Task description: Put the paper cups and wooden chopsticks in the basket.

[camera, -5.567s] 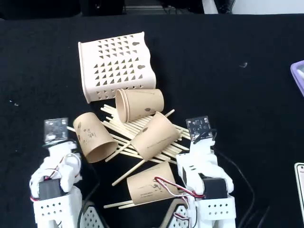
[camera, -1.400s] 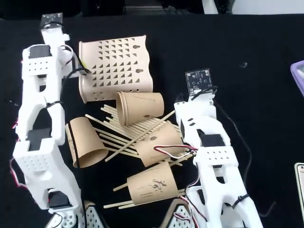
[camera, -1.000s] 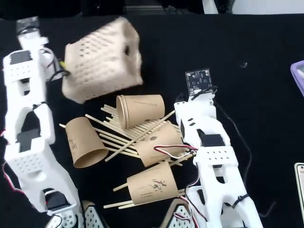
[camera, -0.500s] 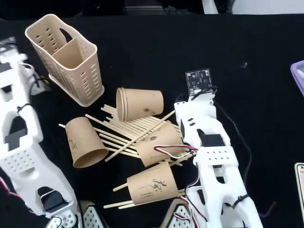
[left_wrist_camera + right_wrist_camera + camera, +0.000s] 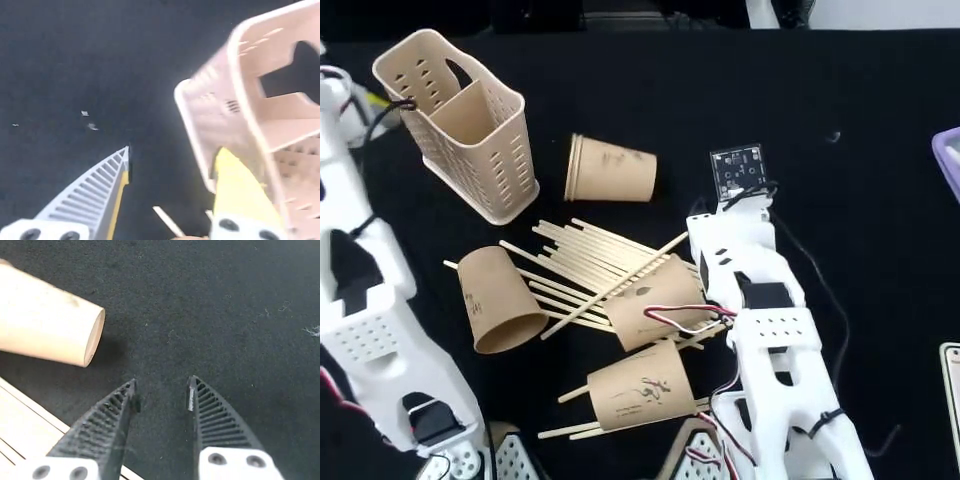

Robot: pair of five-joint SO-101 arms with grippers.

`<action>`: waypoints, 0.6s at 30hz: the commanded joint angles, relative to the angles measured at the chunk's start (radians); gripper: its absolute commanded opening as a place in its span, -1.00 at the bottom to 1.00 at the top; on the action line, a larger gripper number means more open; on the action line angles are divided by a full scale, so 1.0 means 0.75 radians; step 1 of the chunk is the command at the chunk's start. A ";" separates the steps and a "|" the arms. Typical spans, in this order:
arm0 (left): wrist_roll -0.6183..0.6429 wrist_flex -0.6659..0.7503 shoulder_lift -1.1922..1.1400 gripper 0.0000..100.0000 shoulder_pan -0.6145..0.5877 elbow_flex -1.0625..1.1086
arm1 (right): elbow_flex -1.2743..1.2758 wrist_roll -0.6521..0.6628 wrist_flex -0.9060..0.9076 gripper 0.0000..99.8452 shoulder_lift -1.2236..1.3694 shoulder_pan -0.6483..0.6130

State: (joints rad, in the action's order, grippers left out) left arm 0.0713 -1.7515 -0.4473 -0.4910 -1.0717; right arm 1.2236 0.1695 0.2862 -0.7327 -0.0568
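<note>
Black table (image 5: 860,150): basket (image 5: 470,172) upright near left edge, right hand (image 5: 163,385) spread.

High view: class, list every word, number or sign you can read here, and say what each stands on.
No text is legible.
Paper cup nearest the arm bases: dark brush-like marks on its side, too small to read.
Leftmost paper cup: small dark marks, too blurred to read.
Paper cup beside the basket: faint marks, unreadable. The basket carries no print.
</note>
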 commanded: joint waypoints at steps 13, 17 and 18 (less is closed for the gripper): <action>0.141 -0.010 0.047 -0.35 0.263 -0.089 | -0.003 -0.004 -0.037 -0.67 0.005 0.008; 0.137 -0.008 0.049 -0.35 0.177 -0.095 | -0.003 -0.004 -0.037 -0.67 0.005 0.006; 0.139 -0.008 0.049 -0.35 0.152 -0.116 | -0.005 -0.004 -0.037 -0.67 0.005 0.006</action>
State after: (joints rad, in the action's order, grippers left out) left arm 0.1665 -1.7530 -0.4473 -0.3299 -1.0840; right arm 1.2236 0.1695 0.2862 -0.7327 -0.0568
